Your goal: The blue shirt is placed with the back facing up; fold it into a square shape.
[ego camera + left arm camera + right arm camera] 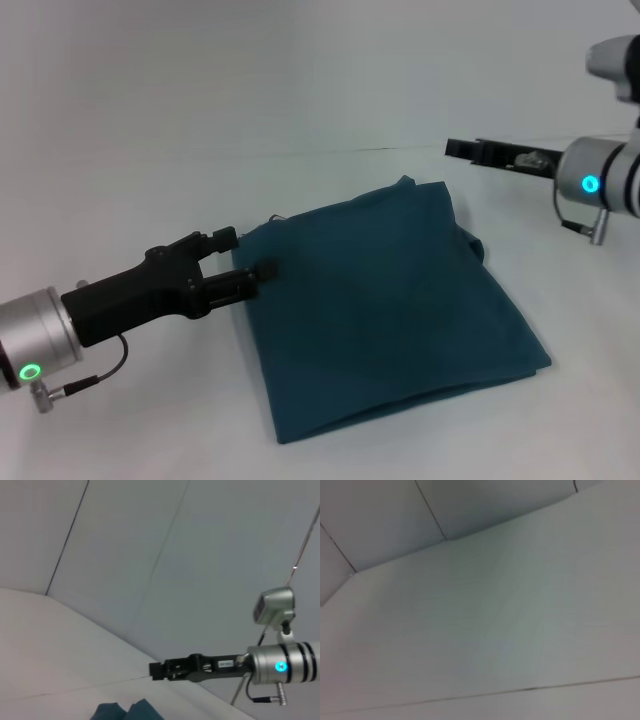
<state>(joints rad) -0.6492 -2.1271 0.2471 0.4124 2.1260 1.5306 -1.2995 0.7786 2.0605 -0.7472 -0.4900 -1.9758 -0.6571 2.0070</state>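
Lying folded square, the blue shirt (385,305) has left gripper (245,260) jaws parted at its left edge.

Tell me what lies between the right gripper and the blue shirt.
Only bare white table separates the right gripper from the blue shirt, seen in the head view.

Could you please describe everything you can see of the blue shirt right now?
The blue shirt is a dark teal-blue piece of soft-looking fabric, already folded into a roughly square, slightly skewed bundle lying flat on the white table. Layered edges show along its right side, with a small bump at its far corner. The left end effector sits open at its left edge; the right end effector hangs apart, beyond its far right corner.
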